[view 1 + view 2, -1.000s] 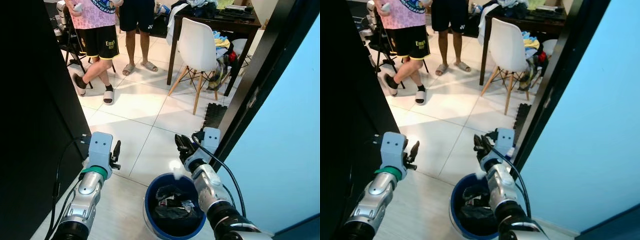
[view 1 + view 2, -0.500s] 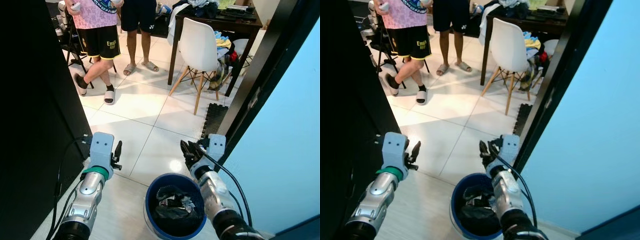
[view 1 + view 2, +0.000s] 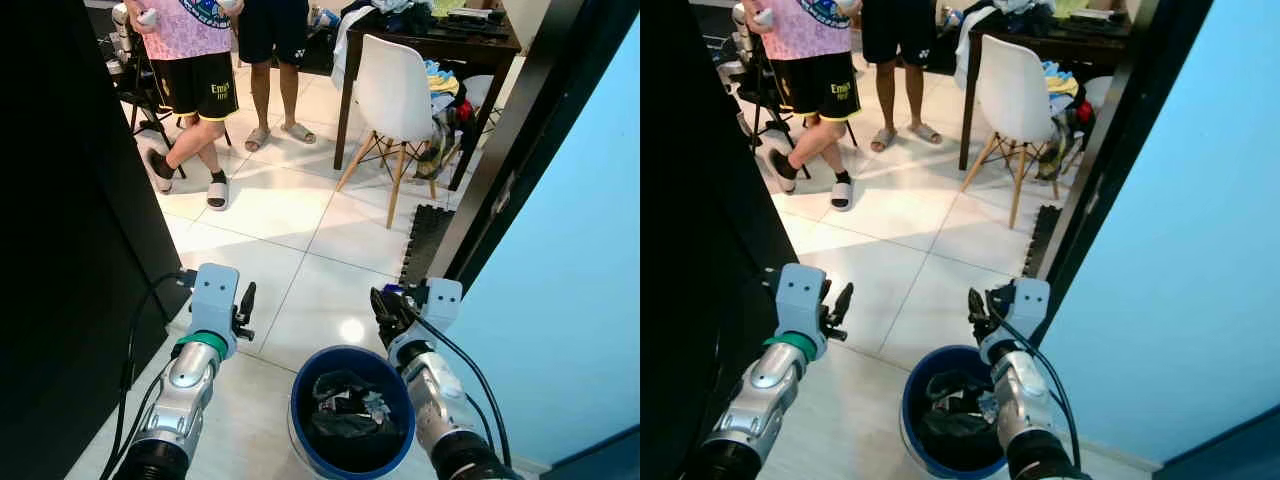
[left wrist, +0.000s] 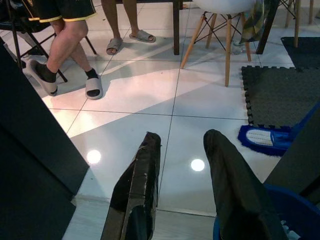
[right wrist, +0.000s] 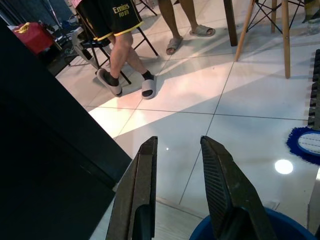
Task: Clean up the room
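My left gripper [image 3: 246, 303]: fingers parted, empty, left of the round blue plastic bin [image 3: 302, 384].
Bin: on the floor, holding dark rubbish, perhaps wrappers.
My right gripper [image 3: 385, 306]: fingers parted, empty, above the bin's far rim.
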Available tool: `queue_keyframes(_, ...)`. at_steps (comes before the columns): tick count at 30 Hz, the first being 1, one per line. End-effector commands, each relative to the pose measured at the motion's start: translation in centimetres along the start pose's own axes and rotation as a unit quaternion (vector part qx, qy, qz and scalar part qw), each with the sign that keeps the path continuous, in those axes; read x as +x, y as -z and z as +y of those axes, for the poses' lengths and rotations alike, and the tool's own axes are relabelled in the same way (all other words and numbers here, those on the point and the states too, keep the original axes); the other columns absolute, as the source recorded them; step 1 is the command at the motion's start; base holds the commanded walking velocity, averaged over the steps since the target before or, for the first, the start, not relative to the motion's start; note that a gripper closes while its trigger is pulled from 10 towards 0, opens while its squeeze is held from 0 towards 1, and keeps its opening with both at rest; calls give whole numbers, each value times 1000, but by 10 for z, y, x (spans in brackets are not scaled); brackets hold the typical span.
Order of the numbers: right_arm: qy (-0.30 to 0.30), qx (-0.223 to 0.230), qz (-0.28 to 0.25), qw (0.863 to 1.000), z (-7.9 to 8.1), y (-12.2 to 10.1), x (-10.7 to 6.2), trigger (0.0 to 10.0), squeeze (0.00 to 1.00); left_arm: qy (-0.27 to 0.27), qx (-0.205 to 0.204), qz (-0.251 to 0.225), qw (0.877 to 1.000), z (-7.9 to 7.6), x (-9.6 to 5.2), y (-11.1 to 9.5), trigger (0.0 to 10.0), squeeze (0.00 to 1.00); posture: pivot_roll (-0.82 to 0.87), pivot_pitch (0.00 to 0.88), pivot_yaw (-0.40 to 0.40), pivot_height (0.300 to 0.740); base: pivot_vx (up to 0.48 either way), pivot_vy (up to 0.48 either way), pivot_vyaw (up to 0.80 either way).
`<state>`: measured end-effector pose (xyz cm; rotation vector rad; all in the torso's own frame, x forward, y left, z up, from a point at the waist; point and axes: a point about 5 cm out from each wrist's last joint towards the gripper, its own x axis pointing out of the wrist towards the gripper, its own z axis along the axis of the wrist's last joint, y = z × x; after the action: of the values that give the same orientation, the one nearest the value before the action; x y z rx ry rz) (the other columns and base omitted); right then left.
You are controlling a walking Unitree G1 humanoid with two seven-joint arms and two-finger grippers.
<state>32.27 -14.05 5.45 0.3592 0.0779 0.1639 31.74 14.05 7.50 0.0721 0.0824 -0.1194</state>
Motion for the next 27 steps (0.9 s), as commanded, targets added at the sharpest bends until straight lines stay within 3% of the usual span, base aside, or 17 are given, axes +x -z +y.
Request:
queue_keyframes(1,7,9,5,1000,0,4,-3,10000,0,-2,3,13,1000,3,-1,5,10000,0,47,0,83,740,0,0,0)
queue_keyframes(14,9,8,5,1000,0,4,-3,10000,0,-3,-2,12,1000,3,0,4,10000,0,37,0,86,740,0,0,0)
queue_keyframes(27,8,6,6,1000,0,3,-3,10000,0,-1,-2,11,1000,2,0,5,10000,0,37,0,84,740,-273,0,0)
